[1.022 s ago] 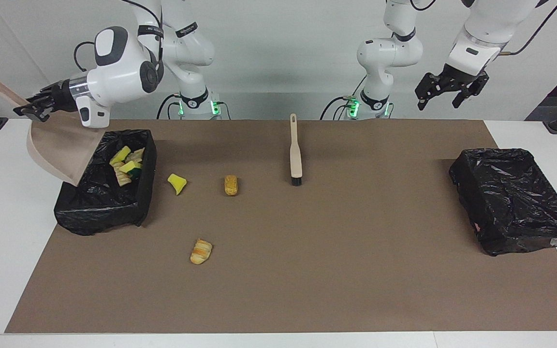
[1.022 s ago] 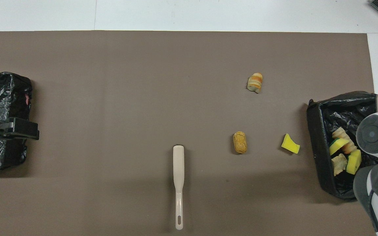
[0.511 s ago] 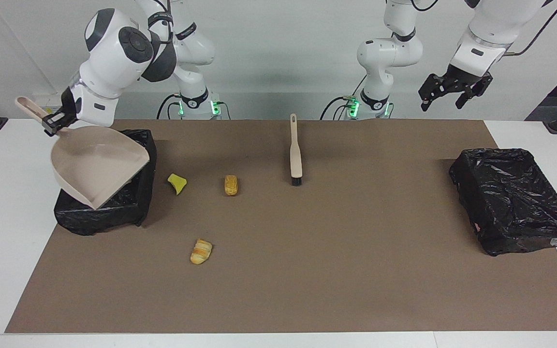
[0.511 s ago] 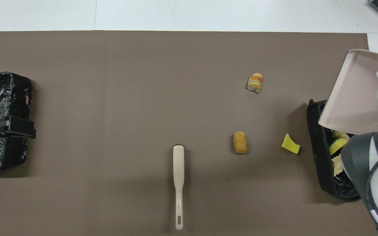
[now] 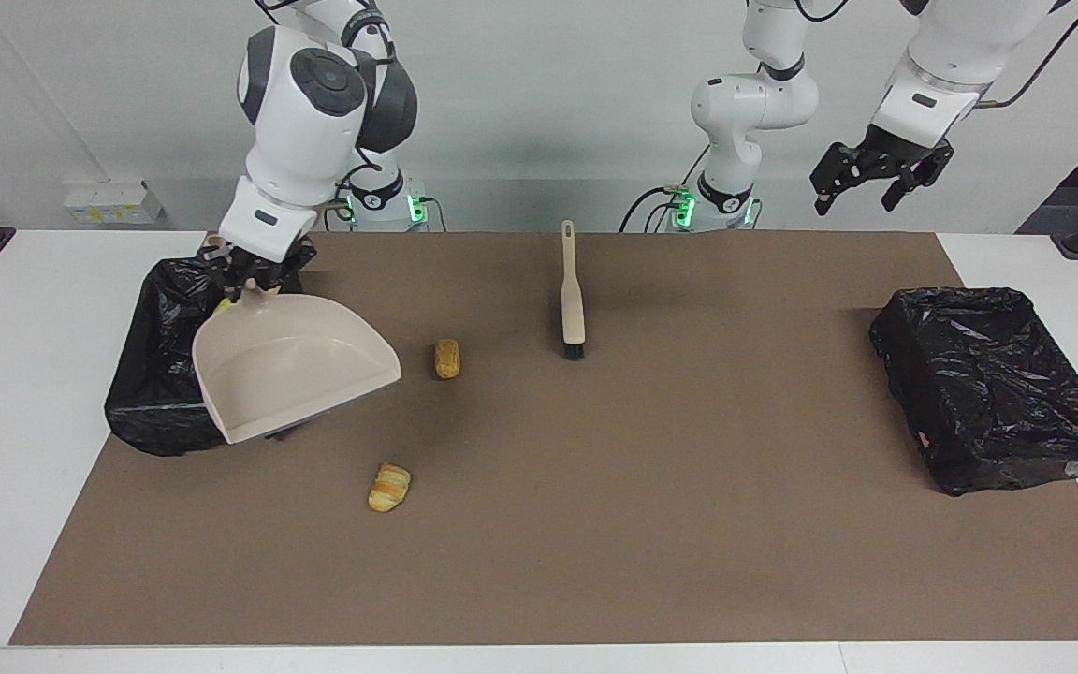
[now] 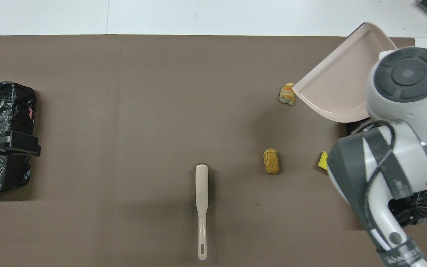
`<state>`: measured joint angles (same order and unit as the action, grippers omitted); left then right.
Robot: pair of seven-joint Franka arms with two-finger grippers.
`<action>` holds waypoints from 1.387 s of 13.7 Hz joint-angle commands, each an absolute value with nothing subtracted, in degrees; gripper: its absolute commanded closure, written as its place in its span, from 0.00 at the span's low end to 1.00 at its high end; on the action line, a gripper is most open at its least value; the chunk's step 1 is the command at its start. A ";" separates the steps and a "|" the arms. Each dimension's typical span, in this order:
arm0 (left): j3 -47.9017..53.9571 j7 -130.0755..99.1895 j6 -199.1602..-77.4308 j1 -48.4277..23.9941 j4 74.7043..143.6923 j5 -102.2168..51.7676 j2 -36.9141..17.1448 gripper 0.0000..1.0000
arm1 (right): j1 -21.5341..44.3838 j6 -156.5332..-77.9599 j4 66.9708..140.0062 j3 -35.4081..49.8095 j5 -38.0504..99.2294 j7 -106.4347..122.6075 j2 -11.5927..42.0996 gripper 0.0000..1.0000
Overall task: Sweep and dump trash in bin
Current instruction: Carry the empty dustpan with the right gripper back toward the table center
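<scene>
Brown mat (image 5: 595,524) carries two bins, one brush (image 5: 573,300), three trash pieces; right gripper (image 5: 238,278) clasps dustpan (image 5: 291,379), left gripper (image 5: 879,178) spread.

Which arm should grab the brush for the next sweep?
Left. The left gripper hangs open and free, while the right gripper holds the dustpan beside the loose trash. The brush lies untouched on the mat.
</scene>
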<state>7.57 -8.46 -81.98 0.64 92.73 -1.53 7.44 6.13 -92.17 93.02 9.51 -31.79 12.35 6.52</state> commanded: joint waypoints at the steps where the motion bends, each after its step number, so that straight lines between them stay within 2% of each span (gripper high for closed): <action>1: 8.17 -8.35 -84.71 1.76 91.67 -3.34 6.77 0.00 | 10.71 -88.86 80.19 9.84 -27.62 -0.92 17.03 1.00; 4: 8.17 -8.26 -84.99 1.67 91.84 -3.34 6.77 0.00 | 13.96 -87.29 69.38 9.58 -19.97 -13.50 24.50 1.00; 7: 8.17 -7.82 -84.82 1.76 91.93 -3.25 6.77 0.00 | 19.13 -86.66 63.74 9.32 -18.02 -25.35 31.97 1.00; 10: 8.17 -7.74 -84.64 1.76 92.02 -3.25 6.86 0.00 | 20.12 -87.45 57.58 9.58 -10.48 -33.90 38.13 1.00; 17: 8.17 -8.26 -84.38 1.58 92.11 -3.25 6.94 0.00 | 24.60 -97.46 56.78 9.84 -3.52 -41.57 45.78 1.00; 18: 8.26 -8.26 -84.29 1.58 92.11 -3.25 6.94 0.00 | 24.70 -98.17 56.78 9.93 -3.25 -41.66 45.88 0.94; 19: 8.17 -8.17 -84.29 1.58 92.11 -3.25 6.94 0.00 | 24.78 -98.43 56.86 10.02 -1.86 -41.75 45.88 0.94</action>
<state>7.64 -8.48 -84.73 0.67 92.72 -2.55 7.10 24.65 -98.12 59.29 9.75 -4.30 -40.40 44.68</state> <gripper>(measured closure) 0.000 0.670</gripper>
